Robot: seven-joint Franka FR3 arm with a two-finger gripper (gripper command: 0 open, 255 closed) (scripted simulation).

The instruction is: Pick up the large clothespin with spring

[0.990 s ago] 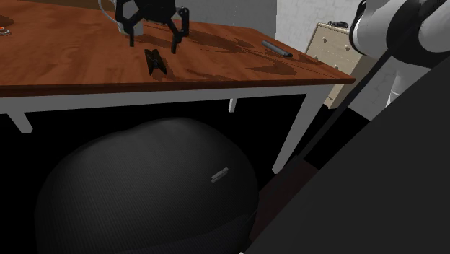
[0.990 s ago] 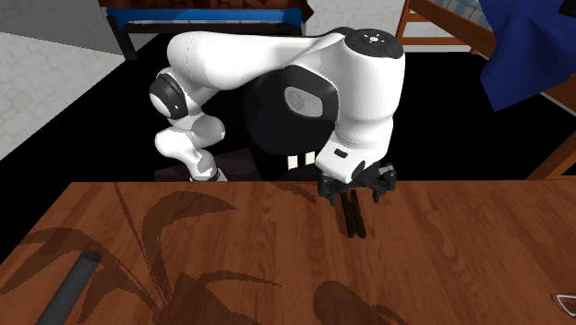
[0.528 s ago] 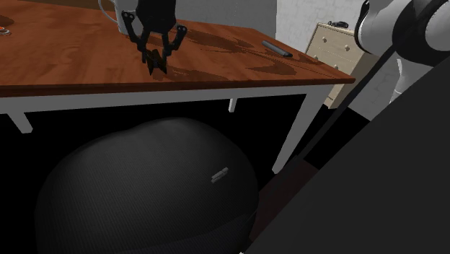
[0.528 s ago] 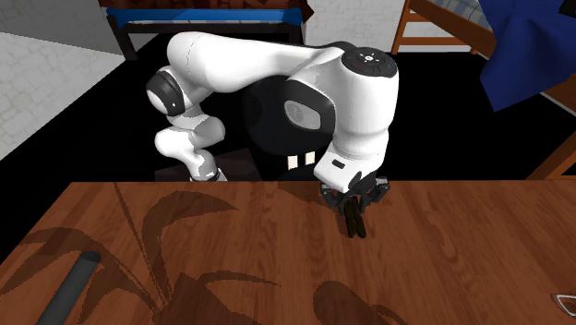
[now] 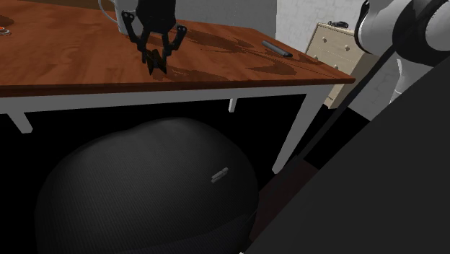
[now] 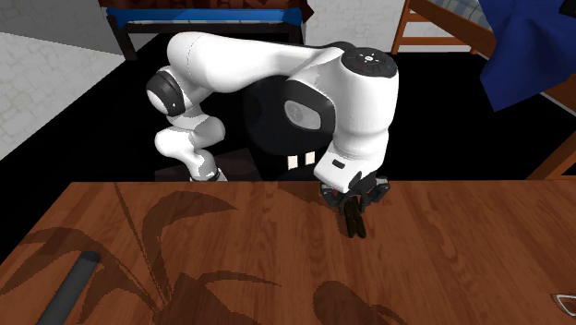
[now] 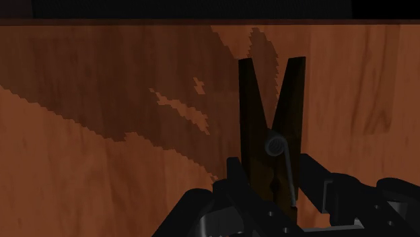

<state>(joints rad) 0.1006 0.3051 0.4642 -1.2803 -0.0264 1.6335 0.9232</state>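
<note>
The gripper (image 5: 156, 58) is down on the wooden table (image 5: 58, 65) near its front edge, and the 2 black fingers are clenched on the dark clothespin (image 5: 156, 67). From the wrist camera the clothespin (image 7: 272, 145) stands between the fingers (image 7: 237, 180), which clasp its lower half just under the spring coil. Its 2 prongs fork away from the hand over the table (image 7: 101, 168). In the second exterior view the gripper (image 6: 354, 210) sits straight above the clothespin (image 6: 356, 227), which still rests on the table (image 6: 231, 268).

The step in hand, as I read it, is to secure the grasp and start the lift. To do it well, keep the squeeze steady and rise straight up with no twist. The grasp is close to the spring, so the prongs may spread or the piece may pivot if the hand jerks. Go up slowly and check that the clothespin leaves the wood with the fingers.

Against 1 second ago, the change is big: the fingers stood wide apart above the clothespin, and now they are down and shut around it. Against 0.5 seconds ago nothing has moved, with the same clamp, the same height and no lift yet.
</note>
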